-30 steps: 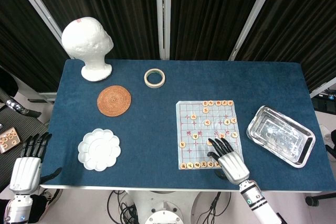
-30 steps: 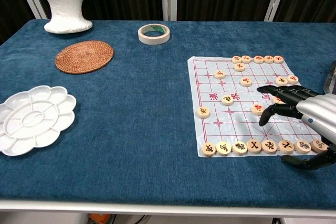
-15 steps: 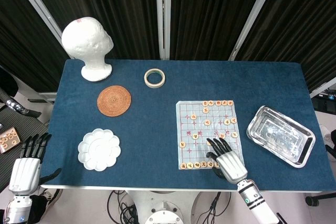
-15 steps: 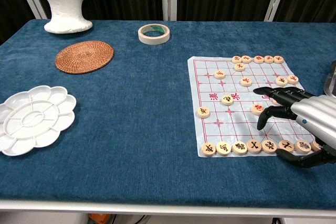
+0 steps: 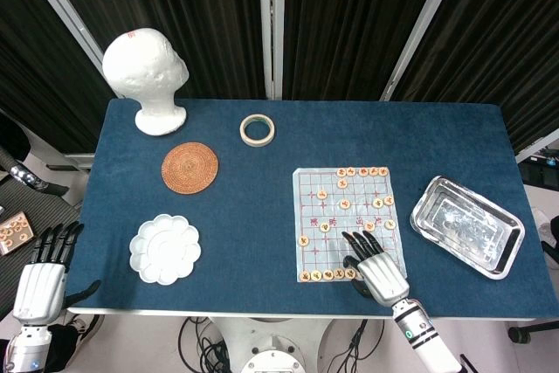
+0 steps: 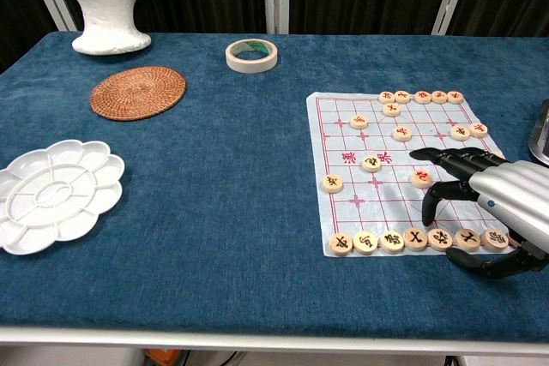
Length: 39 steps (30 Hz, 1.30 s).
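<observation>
Chest view | right hand (image 6: pixel 480 203) empty, fingers spread, hovering over square printed chess board (image 6: pixel 377 139) | round wooden chess piece (image 6: pixel 421 178) just beneath fingertips (image 6: pixel 420 154), toward desk centre | left hand (image 5: pixel 42 277) well apart, off desk, open

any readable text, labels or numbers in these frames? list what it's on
Printed square paper chess board: red characters across its middle band, too blurred to read.
Round wooden chess pieces: one red or black character each, too small to read.
White foam mannequin head: small red mark on top, unreadable.
Roll of beige tape, round woven rattan coaster, white flower-shaped palette, silver metal tray: no text.
</observation>
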Tool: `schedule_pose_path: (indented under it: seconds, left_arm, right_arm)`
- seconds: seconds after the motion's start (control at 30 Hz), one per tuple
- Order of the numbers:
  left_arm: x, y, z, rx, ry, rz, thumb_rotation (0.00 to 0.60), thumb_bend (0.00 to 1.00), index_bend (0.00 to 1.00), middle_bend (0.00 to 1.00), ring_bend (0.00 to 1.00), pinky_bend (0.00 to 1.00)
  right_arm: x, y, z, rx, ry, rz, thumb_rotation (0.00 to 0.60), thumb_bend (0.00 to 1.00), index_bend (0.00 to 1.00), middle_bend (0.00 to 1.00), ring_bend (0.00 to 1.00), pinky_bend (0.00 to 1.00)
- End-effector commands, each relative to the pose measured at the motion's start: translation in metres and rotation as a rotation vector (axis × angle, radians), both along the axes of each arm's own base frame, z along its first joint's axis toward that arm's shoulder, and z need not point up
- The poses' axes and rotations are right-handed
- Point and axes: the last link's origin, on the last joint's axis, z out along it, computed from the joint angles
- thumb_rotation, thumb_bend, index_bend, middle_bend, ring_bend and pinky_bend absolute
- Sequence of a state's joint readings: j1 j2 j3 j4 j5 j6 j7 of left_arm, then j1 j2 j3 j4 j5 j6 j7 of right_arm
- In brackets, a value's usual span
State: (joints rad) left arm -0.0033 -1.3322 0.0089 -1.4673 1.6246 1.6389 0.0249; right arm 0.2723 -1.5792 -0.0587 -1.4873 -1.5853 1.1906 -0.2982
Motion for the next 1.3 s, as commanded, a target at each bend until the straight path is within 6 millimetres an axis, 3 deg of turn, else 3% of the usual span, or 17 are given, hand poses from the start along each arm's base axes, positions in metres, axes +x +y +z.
schedule_pose_path:
  seconds: [0.03, 0.3, 0.53, 0.83, 1.3]
  left_arm:
    - [-0.001, 0.0, 0.0, -0.002, 0.0, 0.003, 0.6, 0.11, 0.03, 0.07, 0.0, 0.0]
    - [-0.003, 0.0, 0.0, -0.002, -0.002, 0.005, 0.6, 0.11, 0.03, 0.07, 0.0, 0.0]
    - [-0.003, 0.0, 0.0, -0.001, -0.003, 0.004, 0.6, 0.11, 0.03, 0.07, 0.0, 0.0]
    - [-0.004, 0.0, 0.0, -0.003, -0.004, 0.007, 0.6, 0.11, 0.03, 0.07, 0.0, 0.0]
    - [-0.006, 0.003, 0.002, -0.013, 0.009, 0.011, 0.6, 0.11, 0.03, 0.07, 0.0, 0.0]
  right_arm:
    - [0.0, -0.001, -0.001, 0.002, 0.006, 0.0, 0.6, 0.27, 0.45, 0.0, 0.0, 0.0]
    - [0.001, -0.003, -0.002, 0.008, 0.006, -0.001, 0.6, 0.27, 0.45, 0.0, 0.0, 0.0]
    - [0.001, -0.003, -0.001, -0.003, -0.002, 0.001, 0.6, 0.27, 0.52, 0.0, 0.0, 0.0]
    - [0.003, -0.013, 0.009, -0.052, -0.036, -0.002, 0.6, 0.27, 0.52, 0.0, 0.0, 0.0]
    - [-0.002, -0.025, 0.001, -0.032, -0.011, -0.021, 0.6, 0.27, 0.52, 0.0, 0.0, 0.0]
